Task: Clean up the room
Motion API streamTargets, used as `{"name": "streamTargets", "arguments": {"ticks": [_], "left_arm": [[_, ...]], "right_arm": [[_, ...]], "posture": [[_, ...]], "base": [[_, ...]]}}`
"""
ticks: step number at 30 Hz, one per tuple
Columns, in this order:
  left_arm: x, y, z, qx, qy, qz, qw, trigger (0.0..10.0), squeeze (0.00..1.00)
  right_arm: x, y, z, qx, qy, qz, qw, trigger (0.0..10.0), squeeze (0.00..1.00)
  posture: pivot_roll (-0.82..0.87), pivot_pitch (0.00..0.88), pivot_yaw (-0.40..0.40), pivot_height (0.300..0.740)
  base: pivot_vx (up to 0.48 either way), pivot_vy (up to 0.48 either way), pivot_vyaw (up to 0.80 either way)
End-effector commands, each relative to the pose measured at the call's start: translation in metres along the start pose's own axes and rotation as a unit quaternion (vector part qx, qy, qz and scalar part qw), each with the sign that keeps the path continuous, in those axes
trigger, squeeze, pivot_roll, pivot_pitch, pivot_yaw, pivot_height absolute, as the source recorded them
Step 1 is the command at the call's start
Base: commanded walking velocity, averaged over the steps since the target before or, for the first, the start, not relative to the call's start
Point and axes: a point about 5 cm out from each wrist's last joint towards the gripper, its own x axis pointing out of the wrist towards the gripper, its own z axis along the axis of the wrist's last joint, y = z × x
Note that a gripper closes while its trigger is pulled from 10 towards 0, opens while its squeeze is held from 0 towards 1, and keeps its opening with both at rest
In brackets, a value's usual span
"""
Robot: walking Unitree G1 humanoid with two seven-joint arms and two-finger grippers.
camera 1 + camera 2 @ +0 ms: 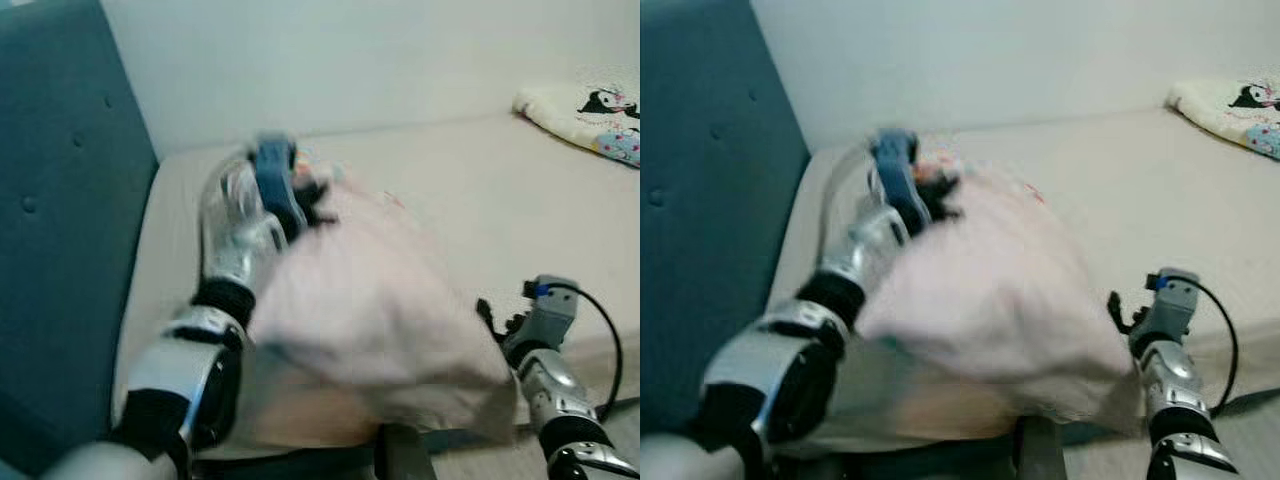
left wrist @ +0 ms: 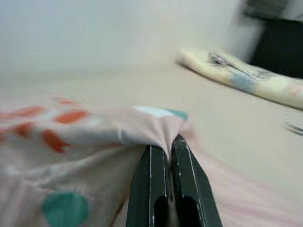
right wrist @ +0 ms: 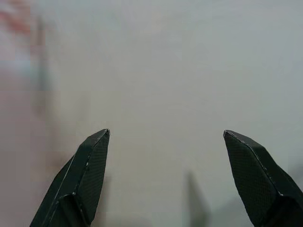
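Note:
A pale pink pillow (image 1: 370, 320) with coloured spots hangs from my left gripper over the near side of the beige bed (image 1: 480, 190). My left gripper (image 2: 169, 142) is shut on a pinched fold of its pink cover (image 2: 94, 137), up near the pillow's far corner (image 1: 310, 195). My right gripper (image 3: 165, 135) stands open with nothing between its fingers, low at the pillow's right edge (image 1: 490, 315), facing a pale blurred surface.
A teal padded headboard (image 1: 60, 220) rises on the left. A white wall (image 1: 350, 50) runs behind the bed. A cream blanket with a cartoon print (image 1: 590, 115) lies at the bed's far right corner. The bed's front edge runs under my right arm.

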Motion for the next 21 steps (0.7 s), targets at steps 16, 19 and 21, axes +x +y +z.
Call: {"name": "streamTargets", "arguments": {"ticks": [16, 19, 21], "left_arm": [[-0.038, 0.088, 0.013, 0.243, -0.021, 0.273, 0.931, 0.0, 0.0], [-0.047, 0.101, 0.02, 0.24, -0.048, 0.322, 0.915, 0.0, 0.0], [-0.047, 0.101, 0.02, 0.24, -0.048, 0.322, 0.915, 0.0, 0.0]], "right_arm": [[0.002, 0.01, 0.015, -0.008, -0.037, 0.021, 0.999, 10.0, 0.0], [0.004, 0.01, 0.021, -0.014, -0.043, 0.024, 0.999, 10.0, 0.0], [0.004, 0.01, 0.021, -0.014, -0.043, 0.024, 0.999, 10.0, 0.0]], "posture": [[-0.18, 0.0, 0.062, 0.496], [-0.18, 0.0, 0.056, 0.496], [-0.18, 0.0, 0.056, 0.496]], "base": [[0.0, 0.0, 0.0], [0.0, 0.0, 0.0], [0.0, 0.0, 0.0]]}}
